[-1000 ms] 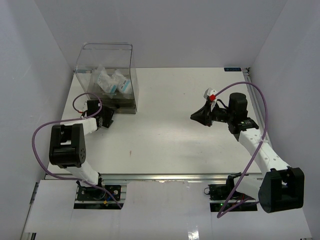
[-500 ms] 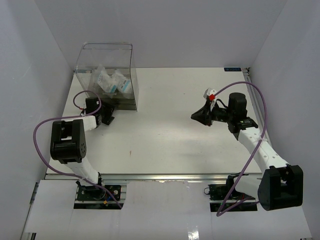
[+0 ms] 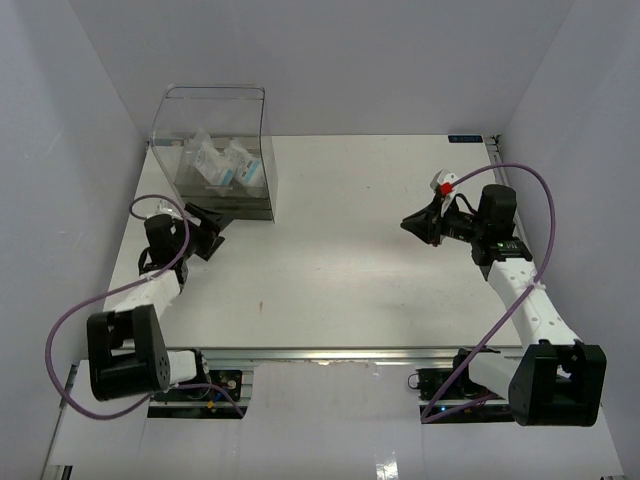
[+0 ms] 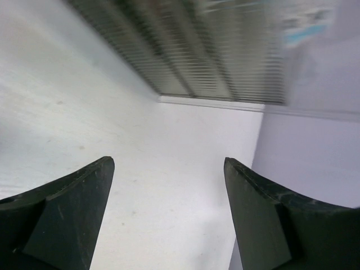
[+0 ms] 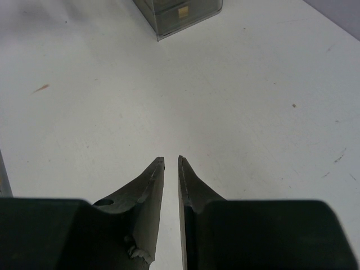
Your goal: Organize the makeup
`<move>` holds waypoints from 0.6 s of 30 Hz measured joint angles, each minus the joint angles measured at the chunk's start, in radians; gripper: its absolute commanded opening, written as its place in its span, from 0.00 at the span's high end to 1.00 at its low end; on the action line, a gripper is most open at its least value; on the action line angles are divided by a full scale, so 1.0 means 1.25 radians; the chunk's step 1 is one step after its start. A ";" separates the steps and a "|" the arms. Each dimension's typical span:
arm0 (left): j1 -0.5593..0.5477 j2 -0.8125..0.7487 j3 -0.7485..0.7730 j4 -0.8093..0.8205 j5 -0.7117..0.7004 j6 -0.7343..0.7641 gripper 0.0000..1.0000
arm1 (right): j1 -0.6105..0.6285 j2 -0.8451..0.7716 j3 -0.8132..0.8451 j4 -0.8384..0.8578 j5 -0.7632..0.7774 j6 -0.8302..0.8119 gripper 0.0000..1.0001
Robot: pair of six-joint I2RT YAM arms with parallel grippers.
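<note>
The makeup shows as clear packets with white-and-blue labels (image 3: 226, 166) lying inside the large clear box (image 3: 255, 120) at the table's far left. A small gold-tan piece (image 5: 181, 10) shows through the box's lower wall (image 5: 169, 22) in the right wrist view. My left gripper (image 3: 212, 230) sits just in front of the box's near side, open, with only bare table between its fingers (image 4: 84, 202). My right gripper (image 3: 410, 225) hovers over the right half of the table, pointing left. Its jaws are shut to a thin slit with nothing in them (image 5: 171, 158).
The box's ribbed wall (image 4: 225, 56) fills the top of the left wrist view. White enclosure walls stand close on the left (image 3: 60, 200) and right (image 3: 590, 200). Purple cables (image 3: 70, 320) loop beside both arms. The table (image 3: 330, 260) between the grippers is plain white.
My left arm has risen and its jaws have opened wider. My right arm has shifted to the right.
</note>
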 measured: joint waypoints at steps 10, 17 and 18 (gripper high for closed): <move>0.029 -0.259 0.011 0.029 0.257 0.181 0.02 | -0.089 -0.082 -0.021 -0.005 0.002 0.004 0.48; -0.018 -0.350 0.006 0.033 0.356 0.294 0.02 | -0.167 -0.107 -0.046 -0.025 -0.009 0.031 0.15; -0.027 -0.364 0.006 0.029 0.363 0.308 0.02 | -0.174 -0.107 -0.047 -0.029 -0.009 0.038 0.10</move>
